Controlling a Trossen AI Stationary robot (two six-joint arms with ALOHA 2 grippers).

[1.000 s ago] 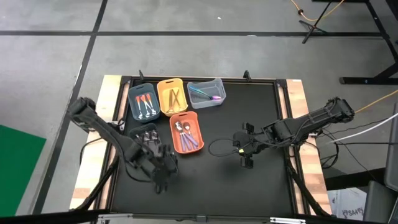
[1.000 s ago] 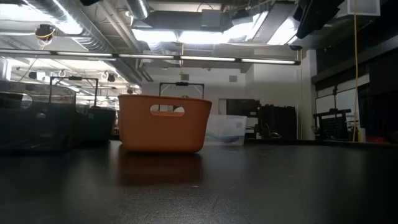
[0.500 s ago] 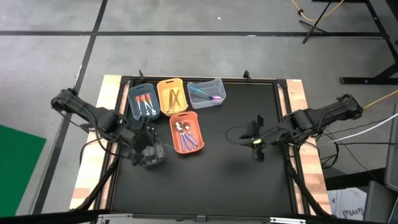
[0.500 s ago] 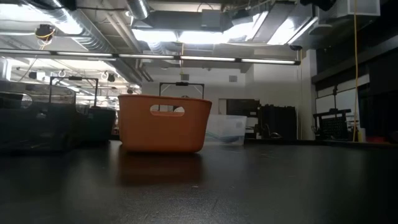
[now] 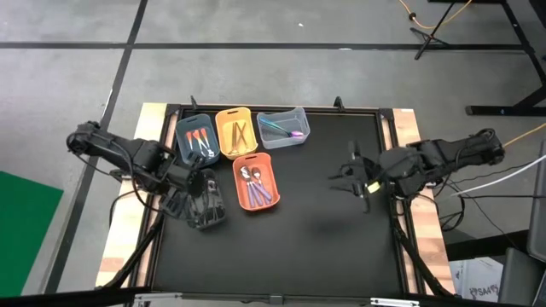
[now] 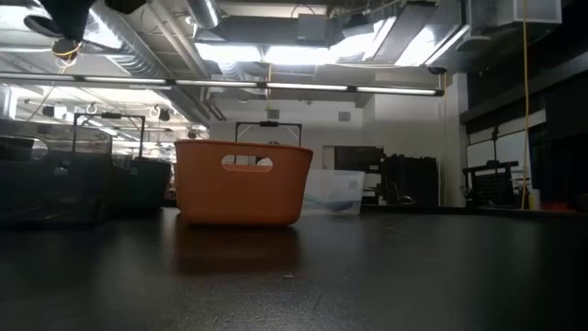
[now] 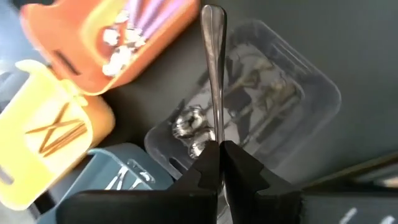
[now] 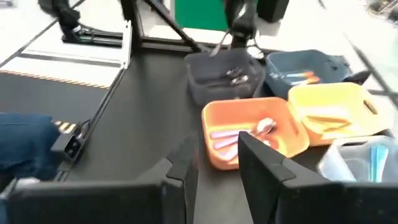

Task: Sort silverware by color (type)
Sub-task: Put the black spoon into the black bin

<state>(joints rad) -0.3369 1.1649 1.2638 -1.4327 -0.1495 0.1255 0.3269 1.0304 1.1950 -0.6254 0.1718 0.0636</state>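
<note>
My left gripper (image 7: 219,155) is shut on a silver piece of silverware (image 7: 213,74) and hovers over the dark see-through bin (image 5: 206,206), where more silver pieces (image 7: 249,93) lie. In the high view this gripper (image 5: 189,182) is at the bin's far left corner. Purple and silver spoons lie in the orange bin (image 5: 256,181), gold pieces in the yellow bin (image 5: 236,132), orange-red and silver pieces in the blue bin (image 5: 196,140), and teal and purple ones in the clear bin (image 5: 283,126). My right gripper (image 5: 357,176) is open and empty, right of the bins. My left gripper pinches the silver piece between its two fingertips (image 7: 205,163). The slim stem runs straight out past the fingertips to a rounded free end (image 7: 212,11). The piece is lifted clear above the dark bin. The fingers hide its other end.
The five bins cluster at the table's far left. The black tabletop (image 5: 324,230) stretches from the bins to the right arm and the near edge. In the low view the orange bin (image 6: 242,182) stands in the middle, with room clutter behind.
My left arm has drawn back from the near side toward the table's far left, ending over the dark bin. My right arm has raised its gripper, which stays right of the bins.
</note>
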